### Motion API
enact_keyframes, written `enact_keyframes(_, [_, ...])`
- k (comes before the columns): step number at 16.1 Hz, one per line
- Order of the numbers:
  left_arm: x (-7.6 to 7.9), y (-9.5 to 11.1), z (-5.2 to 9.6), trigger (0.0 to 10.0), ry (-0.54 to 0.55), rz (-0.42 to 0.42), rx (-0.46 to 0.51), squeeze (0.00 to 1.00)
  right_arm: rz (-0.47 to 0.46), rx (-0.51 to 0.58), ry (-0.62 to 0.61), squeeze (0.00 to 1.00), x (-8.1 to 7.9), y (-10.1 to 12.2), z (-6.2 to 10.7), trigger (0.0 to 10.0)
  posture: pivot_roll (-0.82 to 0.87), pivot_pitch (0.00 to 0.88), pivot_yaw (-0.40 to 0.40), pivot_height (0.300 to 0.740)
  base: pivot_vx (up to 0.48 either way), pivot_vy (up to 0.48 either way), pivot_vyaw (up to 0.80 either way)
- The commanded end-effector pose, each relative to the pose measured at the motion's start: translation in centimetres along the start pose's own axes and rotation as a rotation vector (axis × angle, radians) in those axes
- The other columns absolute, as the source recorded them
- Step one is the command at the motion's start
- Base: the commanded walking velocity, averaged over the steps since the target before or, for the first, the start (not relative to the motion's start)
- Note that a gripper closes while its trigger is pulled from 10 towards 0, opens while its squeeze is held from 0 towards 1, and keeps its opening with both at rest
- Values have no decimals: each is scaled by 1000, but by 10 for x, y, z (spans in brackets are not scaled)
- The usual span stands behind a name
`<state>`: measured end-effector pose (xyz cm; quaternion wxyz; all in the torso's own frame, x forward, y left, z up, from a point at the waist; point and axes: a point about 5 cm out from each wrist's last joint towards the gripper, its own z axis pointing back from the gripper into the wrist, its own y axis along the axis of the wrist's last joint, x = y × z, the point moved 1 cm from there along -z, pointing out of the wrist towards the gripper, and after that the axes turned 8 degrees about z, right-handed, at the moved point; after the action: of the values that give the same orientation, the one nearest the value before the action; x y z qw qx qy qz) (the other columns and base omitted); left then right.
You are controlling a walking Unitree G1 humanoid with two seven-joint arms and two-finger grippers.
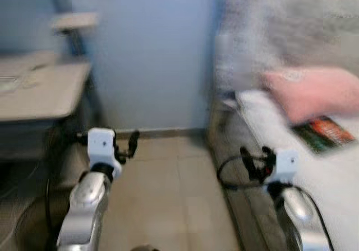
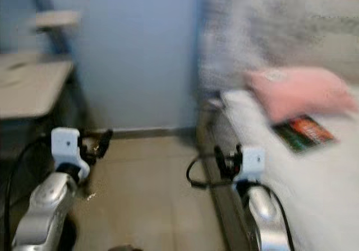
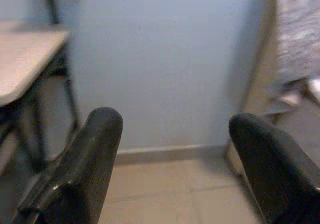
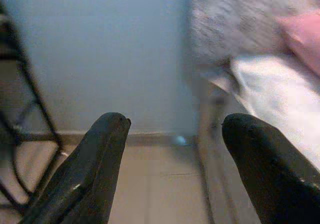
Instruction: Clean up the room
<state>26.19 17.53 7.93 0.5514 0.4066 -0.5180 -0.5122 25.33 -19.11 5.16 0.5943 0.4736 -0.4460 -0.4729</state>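
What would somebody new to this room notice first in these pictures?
Probably the pink pillow on the white bed at the right, with a dark book or packet beside it. A grey desk stands at the left against the pale blue wall. Both end effectors, left and right, hang open over the floor.

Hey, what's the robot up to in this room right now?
Nothing is being handled yet. The robot stands on the tiled floor between a desk and a bed, facing a pale blue wall. The left gripper and the right gripper are both held out in front, open and empty. On the bed lie a pink pillow and, just in front of it, a dark book or packet with red on its cover. The picture is blurred.
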Motion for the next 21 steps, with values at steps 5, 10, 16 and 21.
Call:
enact_keyframes(5, [-8, 3, -6, 10000, 28, -19, -6, 0, -20, 11, -28, 0, -2, 3, -7, 10000, -42, 0, 16, 740, 473, 0, 0])
enact_keyframes(10, [-7, 21, -16, 10000, -26, -63, 45, 0, -9, 41, -39, 0, -2, 8, -9, 10000, -40, 0, 22, 740, 480, 0, 0])
enact_keyframes(16, [-2, 11, -11, 10000, -46, -51, 17, 0, -26, 24, -48, 0, -3, 3, -6, 10000, -37, 0, 27, 740, 480, 0, 0])
enact_keyframes(21, [31, -20, 34, 10000, -355, -69, -177, 0, 35, -37, -14, 0, -4, -7, 36, 10000, -31, 0, 16, 740, 288, 0, 0])
